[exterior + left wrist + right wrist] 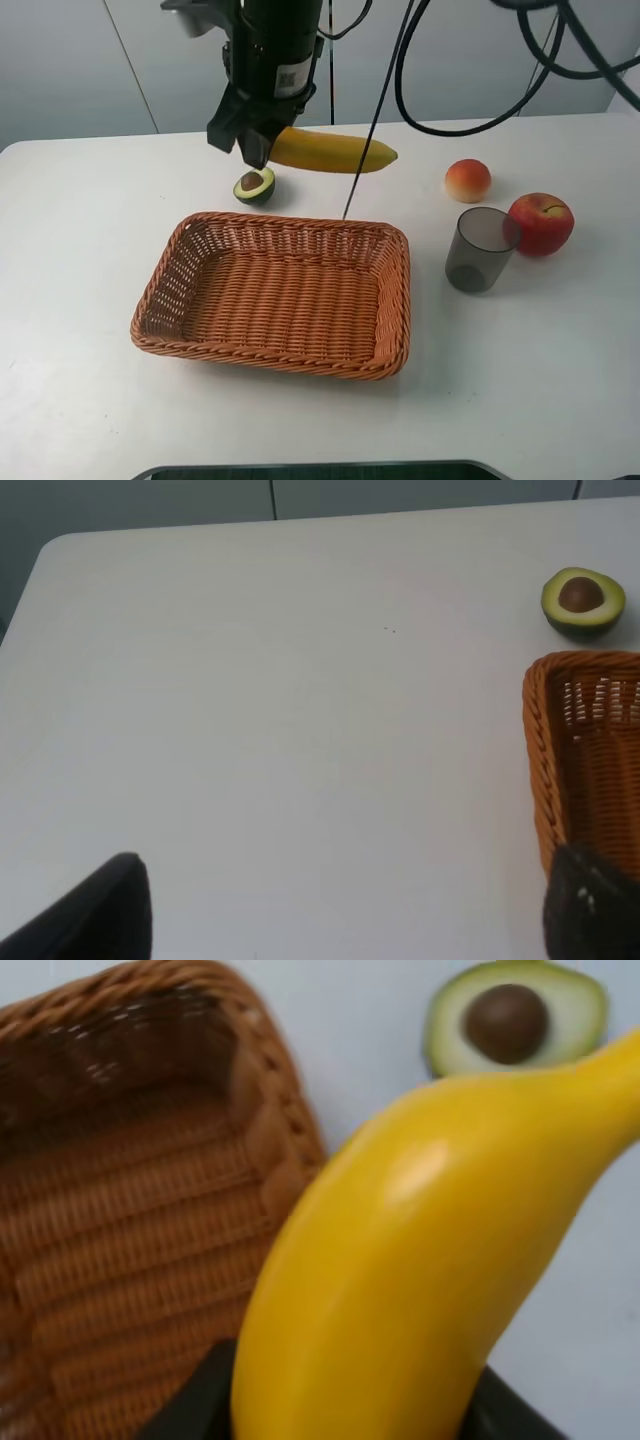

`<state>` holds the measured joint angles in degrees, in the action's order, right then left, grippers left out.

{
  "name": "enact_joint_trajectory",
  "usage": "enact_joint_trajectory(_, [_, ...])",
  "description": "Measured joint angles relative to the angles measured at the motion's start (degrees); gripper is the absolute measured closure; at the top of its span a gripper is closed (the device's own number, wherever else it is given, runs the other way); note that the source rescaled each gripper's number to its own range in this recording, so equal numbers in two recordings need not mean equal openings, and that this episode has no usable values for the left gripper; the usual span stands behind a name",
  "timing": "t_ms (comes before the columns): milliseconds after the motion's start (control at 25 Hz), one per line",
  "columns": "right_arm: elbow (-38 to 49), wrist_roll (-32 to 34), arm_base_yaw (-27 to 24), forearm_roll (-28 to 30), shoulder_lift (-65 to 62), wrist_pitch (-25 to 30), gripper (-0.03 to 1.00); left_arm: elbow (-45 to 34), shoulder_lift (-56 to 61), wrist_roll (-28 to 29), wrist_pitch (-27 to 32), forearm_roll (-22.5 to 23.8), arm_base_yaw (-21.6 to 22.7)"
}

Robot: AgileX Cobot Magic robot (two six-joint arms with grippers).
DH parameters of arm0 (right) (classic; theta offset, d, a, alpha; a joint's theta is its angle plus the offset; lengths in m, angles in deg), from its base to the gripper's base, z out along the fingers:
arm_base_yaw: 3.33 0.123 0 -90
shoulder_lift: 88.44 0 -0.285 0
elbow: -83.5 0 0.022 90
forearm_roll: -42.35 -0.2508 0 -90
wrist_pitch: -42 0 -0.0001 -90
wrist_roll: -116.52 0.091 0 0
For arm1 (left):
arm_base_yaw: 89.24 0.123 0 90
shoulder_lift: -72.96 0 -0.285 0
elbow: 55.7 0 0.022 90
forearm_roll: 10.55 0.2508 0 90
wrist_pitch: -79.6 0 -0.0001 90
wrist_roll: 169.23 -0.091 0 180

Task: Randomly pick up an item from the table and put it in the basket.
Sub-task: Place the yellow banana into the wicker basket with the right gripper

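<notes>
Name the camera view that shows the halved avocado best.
Left wrist: the avocado lies whole, sharp and unobstructed on the table. The exterior high view shows it small, next to the held banana. The right wrist view shows it close but blurred, its edge behind the banana.

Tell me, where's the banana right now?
In the high view, top centre: the right pincer holds the banana aloft, just beyond the basket and above the avocado.
</notes>
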<state>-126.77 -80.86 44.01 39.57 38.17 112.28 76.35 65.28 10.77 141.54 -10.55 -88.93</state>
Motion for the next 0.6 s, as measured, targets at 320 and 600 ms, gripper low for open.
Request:
enact_joint_trajectory(320, [11.51,-1.42,4.27,0.61,-2.25,0.00,0.92,0.00,0.00,0.00,0.00,0.00,0.00])
enact_joint_trajectory(600, [22.69,-1.42,7.52,1.11,-2.93,-7.74,0.92,0.00,0.00,0.00,0.00,0.00,0.00])
